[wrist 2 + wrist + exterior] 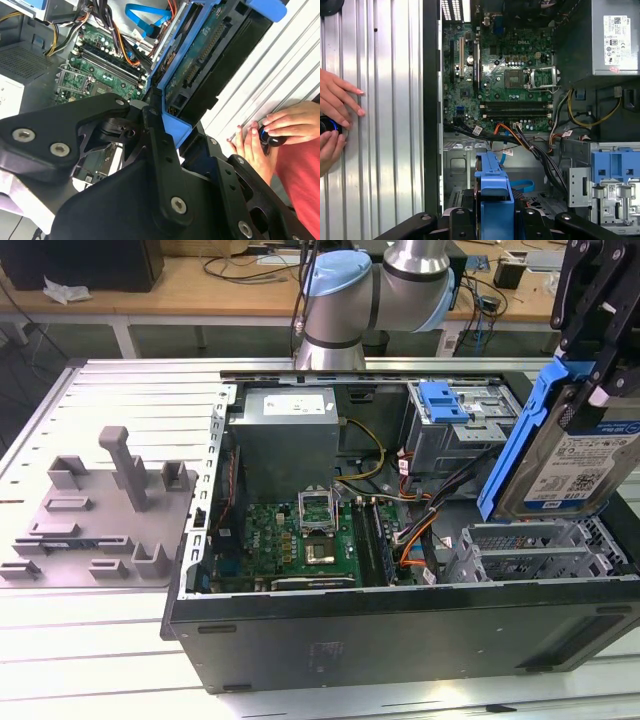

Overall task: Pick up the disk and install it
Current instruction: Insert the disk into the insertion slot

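**Disk clamped in the gripper, held over the open case**

Your black gripper (590,365) is closed on the flat rectangular silver metal disk (575,465), the one with the white-and-blue printed label and the blue plastic frame around its edges. In the exterior view the disk hangs tilted with its label facing out. It sits over the end of the open black computer case (400,640) on the exterior view's right, above a grey metal bay (530,545).

Just beside the disk, toward the exterior view's left, stands the grey metal drive cage with a blue plastic latch (445,405). Further that way you see the green motherboard (300,535) and the plain grey power supply box (285,430).

In both wrist views the black fingers (454,220) press on the blue frame from either side. The second wrist view also shows the green circuit board on the disk's underside.

A person's hands (335,100) rest on the ribbed grey metal table (390,125) just outside the case wall, around a small dark object with a blue glow. A grey moulded fixture plate (95,510) lies on the table at the exterior view's left, apart from the case.
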Robot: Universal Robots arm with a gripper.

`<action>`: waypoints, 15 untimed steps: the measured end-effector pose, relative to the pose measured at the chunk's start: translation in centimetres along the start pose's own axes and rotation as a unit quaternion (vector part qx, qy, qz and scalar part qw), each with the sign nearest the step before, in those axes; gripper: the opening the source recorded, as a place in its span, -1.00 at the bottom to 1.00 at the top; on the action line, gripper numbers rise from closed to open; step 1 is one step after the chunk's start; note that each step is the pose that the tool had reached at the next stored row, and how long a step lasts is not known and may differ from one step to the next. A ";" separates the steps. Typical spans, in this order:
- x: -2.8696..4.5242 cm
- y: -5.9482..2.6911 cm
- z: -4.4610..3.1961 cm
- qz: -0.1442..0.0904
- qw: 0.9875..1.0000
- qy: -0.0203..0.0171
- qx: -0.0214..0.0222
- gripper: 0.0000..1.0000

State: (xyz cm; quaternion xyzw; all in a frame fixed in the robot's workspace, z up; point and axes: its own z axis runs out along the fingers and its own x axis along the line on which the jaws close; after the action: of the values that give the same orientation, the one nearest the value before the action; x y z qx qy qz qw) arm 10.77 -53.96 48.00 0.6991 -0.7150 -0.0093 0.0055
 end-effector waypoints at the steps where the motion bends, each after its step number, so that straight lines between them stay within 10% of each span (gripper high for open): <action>1: 0.00 0.00 0.00 0.000 1.000 0.000 0.000 -0.26; 15: 0.00 -0.01 0.39 -0.003 1.000 0.000 0.000 -0.26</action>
State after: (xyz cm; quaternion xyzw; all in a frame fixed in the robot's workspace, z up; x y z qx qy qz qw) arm 10.77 -53.96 47.61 0.7013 -0.7128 -0.0092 0.0055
